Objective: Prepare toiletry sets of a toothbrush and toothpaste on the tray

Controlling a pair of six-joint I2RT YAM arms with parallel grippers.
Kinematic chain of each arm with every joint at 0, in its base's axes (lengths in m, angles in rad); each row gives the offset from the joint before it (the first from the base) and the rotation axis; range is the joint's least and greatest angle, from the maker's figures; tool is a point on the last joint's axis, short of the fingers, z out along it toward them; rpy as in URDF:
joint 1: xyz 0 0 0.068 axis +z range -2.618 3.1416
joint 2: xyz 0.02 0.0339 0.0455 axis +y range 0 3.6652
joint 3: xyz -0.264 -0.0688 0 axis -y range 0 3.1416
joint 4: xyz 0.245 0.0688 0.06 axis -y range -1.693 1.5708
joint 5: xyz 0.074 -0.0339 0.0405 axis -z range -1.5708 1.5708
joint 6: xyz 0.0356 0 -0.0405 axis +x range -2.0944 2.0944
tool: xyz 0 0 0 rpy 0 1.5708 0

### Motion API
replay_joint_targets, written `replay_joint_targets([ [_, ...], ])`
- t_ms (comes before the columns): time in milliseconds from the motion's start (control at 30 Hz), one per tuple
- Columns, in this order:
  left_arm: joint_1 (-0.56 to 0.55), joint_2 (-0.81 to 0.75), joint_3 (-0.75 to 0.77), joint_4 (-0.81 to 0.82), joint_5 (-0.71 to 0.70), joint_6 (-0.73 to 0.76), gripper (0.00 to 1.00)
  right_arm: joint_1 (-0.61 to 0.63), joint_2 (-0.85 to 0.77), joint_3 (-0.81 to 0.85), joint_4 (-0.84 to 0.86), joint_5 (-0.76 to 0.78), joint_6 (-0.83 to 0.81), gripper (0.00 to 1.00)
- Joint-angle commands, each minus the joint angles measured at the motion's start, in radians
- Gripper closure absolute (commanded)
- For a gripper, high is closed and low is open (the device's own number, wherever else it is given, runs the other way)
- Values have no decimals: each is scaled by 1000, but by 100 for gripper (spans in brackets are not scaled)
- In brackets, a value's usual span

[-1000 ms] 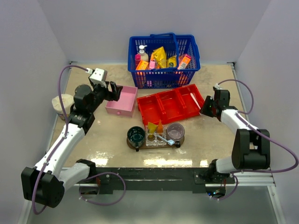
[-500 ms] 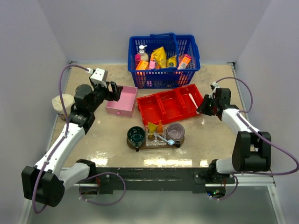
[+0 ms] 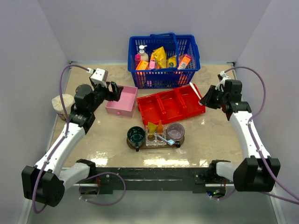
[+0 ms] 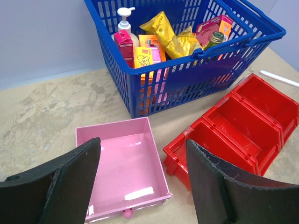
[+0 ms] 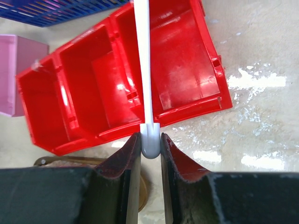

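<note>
My right gripper (image 5: pixel 150 144) is shut on the rounded end of a slim white toothbrush (image 5: pixel 142 60), which points away over the red bin (image 5: pixel 107 88). In the top view this gripper (image 3: pixel 204 100) hovers off the bin's right end. The dark brown tray (image 3: pixel 181 138) lies at the table's near middle. On it two orange-yellow toothpaste tubes (image 3: pixel 152 127) stand between a green cup (image 3: pixel 136 135) and a purple cup (image 3: pixel 175 131). A second pale toothbrush (image 3: pixel 166 139) lies slantwise in front of them. My left gripper (image 4: pixel 142 182) hangs open above the pink box (image 4: pixel 122 163).
A blue basket (image 3: pixel 163 60) full of bottles and packets stands at the back, behind the red three-compartment bin (image 3: pixel 170 105). The pink box (image 3: pixel 122 101) sits left of the bin. A pale round object (image 3: pixel 60 103) lies at the table's left edge.
My right gripper has closed on the toothbrush and risen with it, out of the red bin's right compartment. The left arm has not moved.
</note>
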Motion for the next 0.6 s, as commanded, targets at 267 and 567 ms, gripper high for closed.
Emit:
replay_joint_targets([
  [267,-79,-39,-9,113,167,88,23,11,-152,136,-135,-200,68,100],
  [567,-338,-81,-19,170,349,397,26,331,-108,238,-284,-141,75,100],
])
